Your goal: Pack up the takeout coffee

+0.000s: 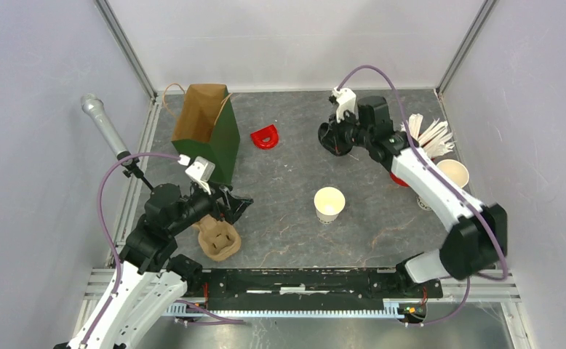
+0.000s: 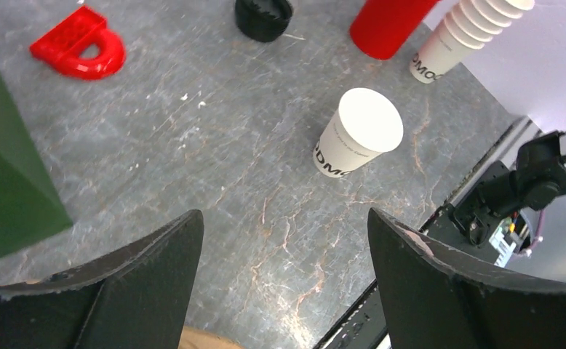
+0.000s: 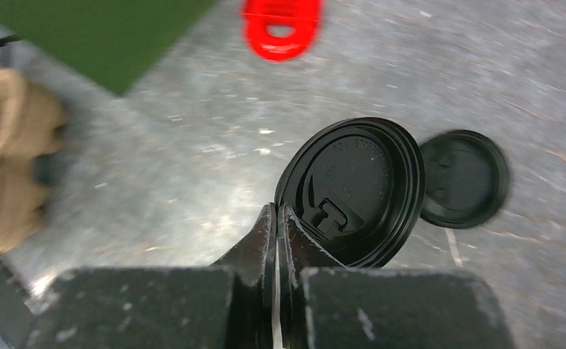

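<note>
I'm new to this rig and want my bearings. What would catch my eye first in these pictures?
First, the right hand, far back on the table and shut on the rim of a black lid, with a second lid lying on the table beside it. Next, the cream cup standing alone mid-table with no lid on it. Then the tall green bag, open-topped at back left.

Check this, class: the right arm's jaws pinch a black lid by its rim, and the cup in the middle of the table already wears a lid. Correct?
One part is wrong: the cup in the middle of the table stands open, with no lid, as the top external view shows. The rest holds: the right arm's jaws pinch a black lid by its rim.
</note>
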{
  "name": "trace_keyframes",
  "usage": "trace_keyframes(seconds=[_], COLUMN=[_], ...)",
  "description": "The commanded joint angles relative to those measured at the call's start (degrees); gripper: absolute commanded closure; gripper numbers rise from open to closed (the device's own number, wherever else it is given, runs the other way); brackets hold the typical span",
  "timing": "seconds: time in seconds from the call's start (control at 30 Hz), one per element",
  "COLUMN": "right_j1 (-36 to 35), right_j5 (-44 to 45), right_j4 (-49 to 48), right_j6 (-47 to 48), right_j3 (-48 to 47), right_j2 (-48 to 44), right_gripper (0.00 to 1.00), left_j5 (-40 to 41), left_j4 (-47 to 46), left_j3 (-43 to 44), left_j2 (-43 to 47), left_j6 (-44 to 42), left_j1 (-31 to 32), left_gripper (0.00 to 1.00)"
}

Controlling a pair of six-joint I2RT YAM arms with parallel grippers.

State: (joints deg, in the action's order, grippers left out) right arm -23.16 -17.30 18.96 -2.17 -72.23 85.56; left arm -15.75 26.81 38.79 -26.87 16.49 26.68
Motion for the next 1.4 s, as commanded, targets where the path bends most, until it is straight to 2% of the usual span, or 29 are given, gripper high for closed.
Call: trace_keyframes(seconds=[0.0, 0.17, 0.33, 0.47, 0.67, 0.77, 0.93, 1.23, 1.37], right_j1=[-4.4, -12.9, -16.3, -17.0, -18.2, -18.5, -18.6, -19.3, -19.3], right_j5=[-10.4, -17.5, -23.8, -29.1, -31.6, -32.5, -32.8, -34.0, -33.9], right_j4=[-3.3, -7.3, -14.8, -18.1, -20.0, -20.7, -20.7, -20.5, -17.2], right_j6=[-2.7, -4.6, -9.2, -11.4, -13.5, -14.6, -15.1, -15.4, -13.6], right_j3=[7.1, 17.9, 27.5, 31.3, 31.8, 31.5, 30.3, 29.2, 28.4], right_j2=[-9.9, -20.6, -29.9, -31.9, -32.9, -33.6, -34.9, -36.0, -36.1], right_gripper=[1.00, 1.00, 1.00, 0.99, 1.00, 1.00, 1.00, 1.00, 1.00], left_j5=[-11.8, -22.0, -29.9, -36.8, -43.8, -43.8, -37.9, -25.8, -23.5], left_j4=[-8.0, -15.6, -18.6, -19.0, -15.6, -15.5, -8.9, -5.4, -3.9], left_j3=[2.3, 3.4, 4.0, 4.3, 7.2, 7.8, 11.0, 15.4, 16.5], left_j2=[0.1, -0.9, -2.5, -3.8, -10.8, -14.2, -19.4, -27.9, -31.0], left_j6=[-9.3, -16.2, -28.7, -37.3, -44.5, -46.2, -53.0, -59.5, -60.9], left_j1=[-0.4, -0.3, 0.3, 1.0, 2.6, 5.6, 12.1, 23.8, 26.4], left_gripper=[0.15, 0.17, 0.15, 0.12, 0.11, 0.15, 0.16, 0.15, 0.21])
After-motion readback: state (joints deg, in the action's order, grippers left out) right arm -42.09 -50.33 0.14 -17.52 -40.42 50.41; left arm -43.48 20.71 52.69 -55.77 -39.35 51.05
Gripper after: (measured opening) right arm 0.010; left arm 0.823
